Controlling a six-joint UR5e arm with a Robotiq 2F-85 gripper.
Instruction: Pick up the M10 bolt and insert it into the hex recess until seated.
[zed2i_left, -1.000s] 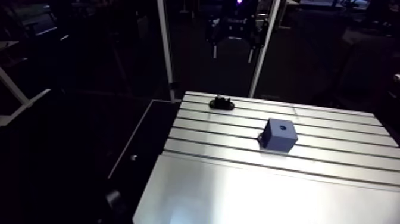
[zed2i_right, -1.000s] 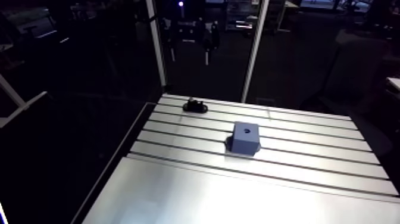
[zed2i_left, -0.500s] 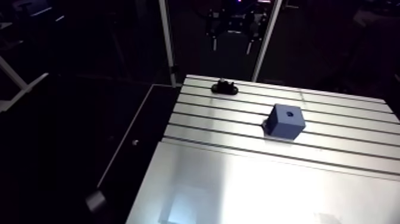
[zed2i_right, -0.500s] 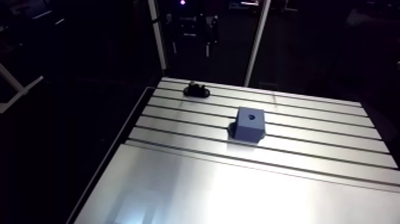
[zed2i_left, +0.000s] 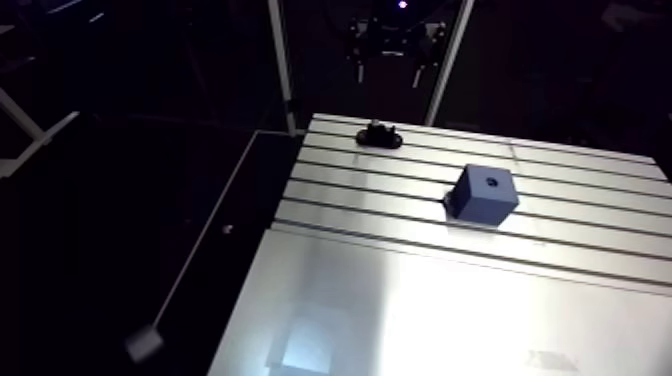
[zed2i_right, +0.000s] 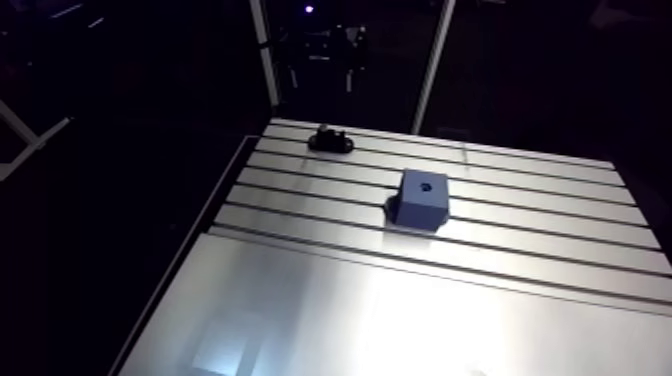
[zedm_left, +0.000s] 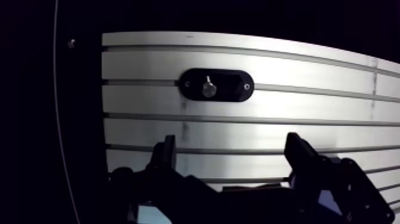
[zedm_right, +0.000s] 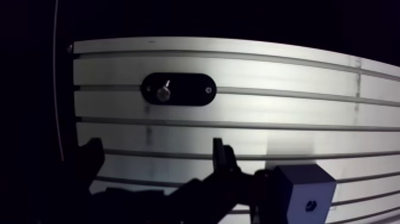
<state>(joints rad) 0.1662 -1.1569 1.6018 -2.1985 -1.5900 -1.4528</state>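
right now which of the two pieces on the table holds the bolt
The black oval holder, ahead of the gripper; the blue block has an empty hole.

Blue block (zed2i_right: 422, 197) on slotted table (zed2i_right: 400, 310), black holder (zed2i_right: 330, 141) apart

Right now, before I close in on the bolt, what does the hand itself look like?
The hand is black: two blocky, angular fingers on jointed links. In the arm view it is a small dark shape with pale strips down its fingers and a violet light just above. No markings can be made out.
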